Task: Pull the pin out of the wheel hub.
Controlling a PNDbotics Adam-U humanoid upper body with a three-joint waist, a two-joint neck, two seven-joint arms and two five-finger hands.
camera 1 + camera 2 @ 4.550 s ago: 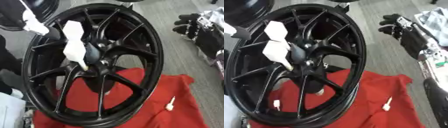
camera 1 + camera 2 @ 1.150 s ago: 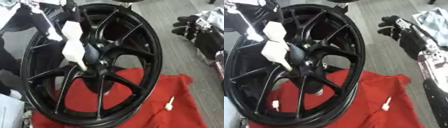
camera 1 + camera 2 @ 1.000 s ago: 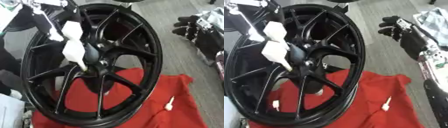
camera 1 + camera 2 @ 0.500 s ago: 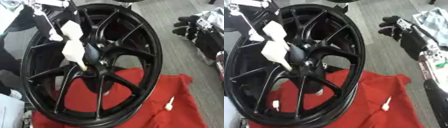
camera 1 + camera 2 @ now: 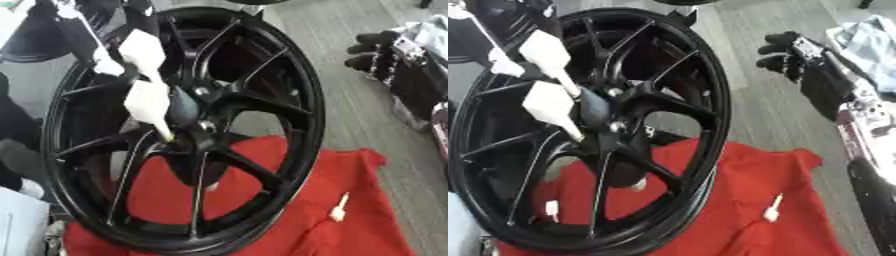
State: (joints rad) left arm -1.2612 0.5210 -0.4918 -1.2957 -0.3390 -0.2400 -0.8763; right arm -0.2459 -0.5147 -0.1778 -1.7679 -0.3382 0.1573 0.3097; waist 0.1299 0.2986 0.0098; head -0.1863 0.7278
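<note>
at far left the left hand [image 5: 144, 75] sits on the black wheel [image 5: 289, 90], white-tipped fingers [image 5: 149, 102] pinched around the pin [image 5: 165, 134] at the hub [image 5: 188, 107] — pin in its hole. wheel stands tilted on a red cloth [image 5: 332, 175]. a loose white pin [image 5: 337, 208] lies on the cloth, lower right. right hand [image 5: 785, 50] hangs off to the right — fingers open, holding nothing.

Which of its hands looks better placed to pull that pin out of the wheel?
Probably the left hand: its white fingers already reach the pin's head, over the upper left of the black wheel. The right hand hangs off to the side, clear of the wheel.
</note>
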